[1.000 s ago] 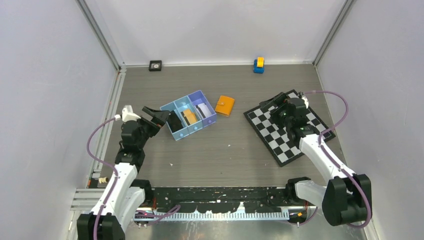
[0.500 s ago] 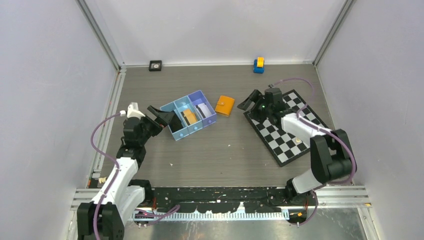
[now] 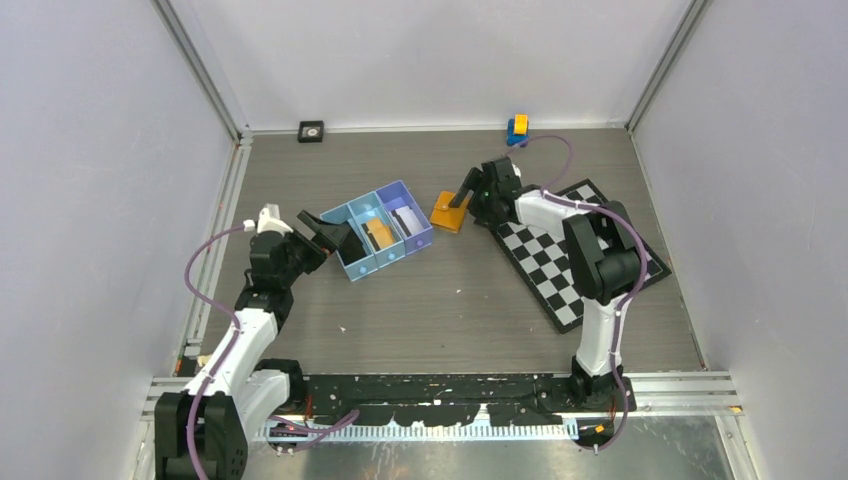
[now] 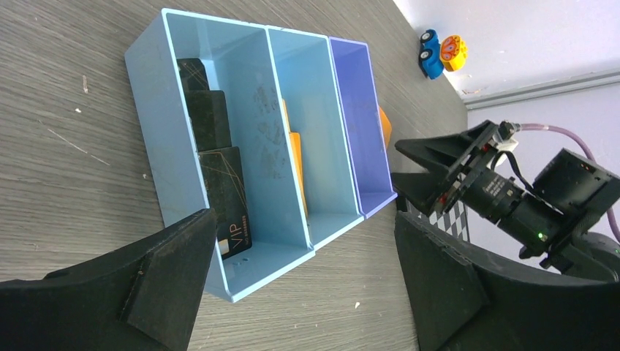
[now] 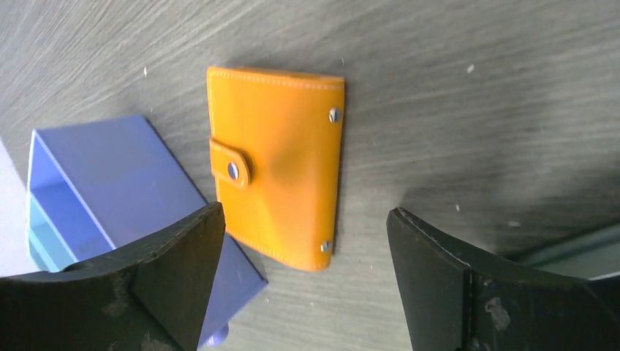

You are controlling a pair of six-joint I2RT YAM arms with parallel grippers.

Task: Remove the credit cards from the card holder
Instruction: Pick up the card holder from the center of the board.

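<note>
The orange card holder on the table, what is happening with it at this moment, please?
The right gripper hovers over the orange card holder, its jaws open on either side of it; no grasp is made yet. The holder lies flat on the table, shut, with its snap tab fastened, right beside the purple end of the blue tray. The left gripper waits, jaws open, at the other end of the tray. The holder must be opened before any card can come out.
</note>
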